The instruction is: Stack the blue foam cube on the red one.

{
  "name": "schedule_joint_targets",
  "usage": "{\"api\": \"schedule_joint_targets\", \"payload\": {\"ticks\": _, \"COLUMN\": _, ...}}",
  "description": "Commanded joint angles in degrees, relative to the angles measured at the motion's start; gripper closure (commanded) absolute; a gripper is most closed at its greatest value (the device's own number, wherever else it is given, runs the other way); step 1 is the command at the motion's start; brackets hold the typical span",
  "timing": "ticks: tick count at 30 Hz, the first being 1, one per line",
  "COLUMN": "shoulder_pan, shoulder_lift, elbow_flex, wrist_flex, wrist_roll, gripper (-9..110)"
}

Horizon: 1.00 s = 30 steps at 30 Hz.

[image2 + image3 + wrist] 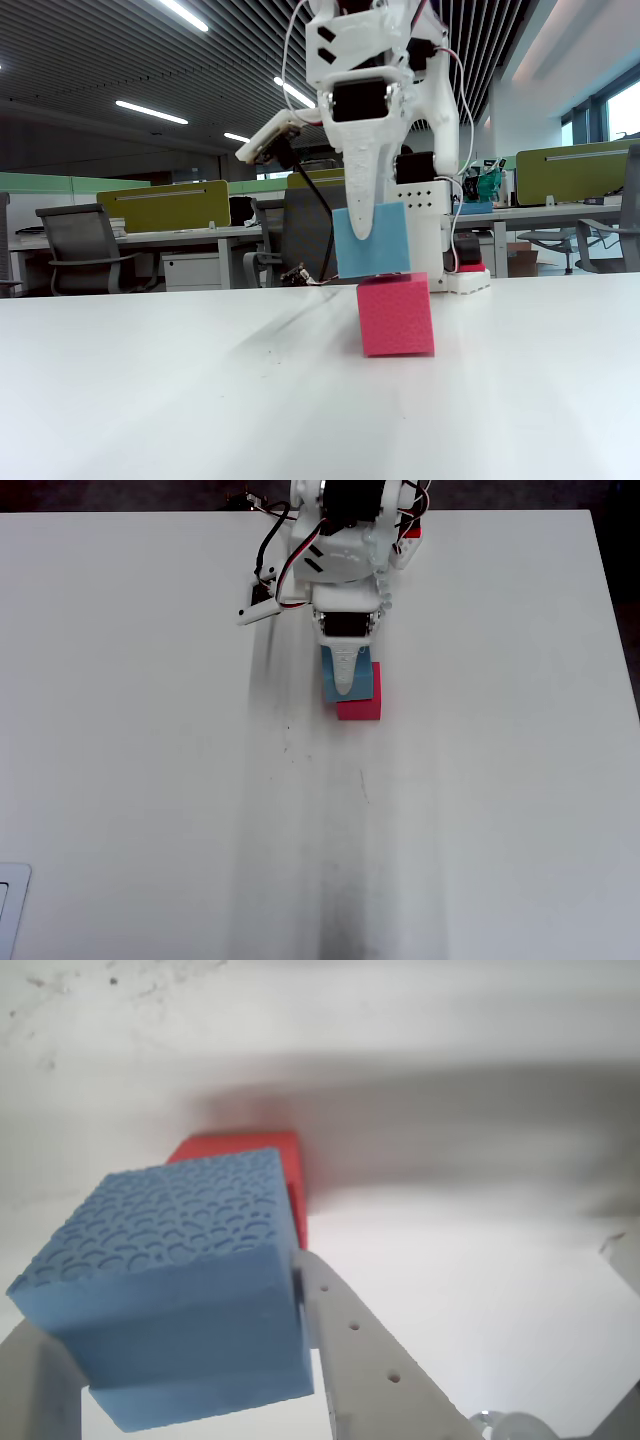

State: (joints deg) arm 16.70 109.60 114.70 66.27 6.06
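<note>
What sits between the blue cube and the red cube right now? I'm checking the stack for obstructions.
Nothing. In the fixed view the blue foam cube, held in the gripper, sits directly over the red one, offset left.

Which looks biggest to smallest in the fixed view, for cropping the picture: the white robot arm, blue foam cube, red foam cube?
1. White robot arm, by far the largest.
2 and 3. Blue foam cube and red foam cube look about alike; a gripper finger covers part of the blue one, so no ranking between them.
</note>
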Motion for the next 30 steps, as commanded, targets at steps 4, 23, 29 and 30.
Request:
{"api": "schedule_joint_targets", "payload": {"ticks": 4, "shoulder_pan": 0.0, "shoulder_lift": 0.7, "elbow_flex": 1.1, "wrist_flex": -0.8, "wrist_roll": 0.4, "gripper": 79}}
{"api": "schedule_joint_targets", "payload": {"ticks": 23, "shoulder_pan": -0.4, "shoulder_lift": 2.2, "elbow_flex": -1.8, "wrist_flex": 2.7, "wrist_roll": 1.4, "gripper": 66}}
{"api": "schedule_joint_targets", "payload": {"ticks": 29, "shoulder_pan": -0.7, "shoulder_lift": 4.3, "elbow_flex": -3.2, "wrist_flex": 4.9, "wrist_roll": 1.5, "gripper": 66}}
{"api": "schedule_joint_targets", "payload": {"ticks": 30, "shoulder_pan": -0.8, "shoulder_lift": 4.9, "elbow_flex": -3.6, "wrist_flex": 5.4, "wrist_roll": 1.5, "gripper": 67}}
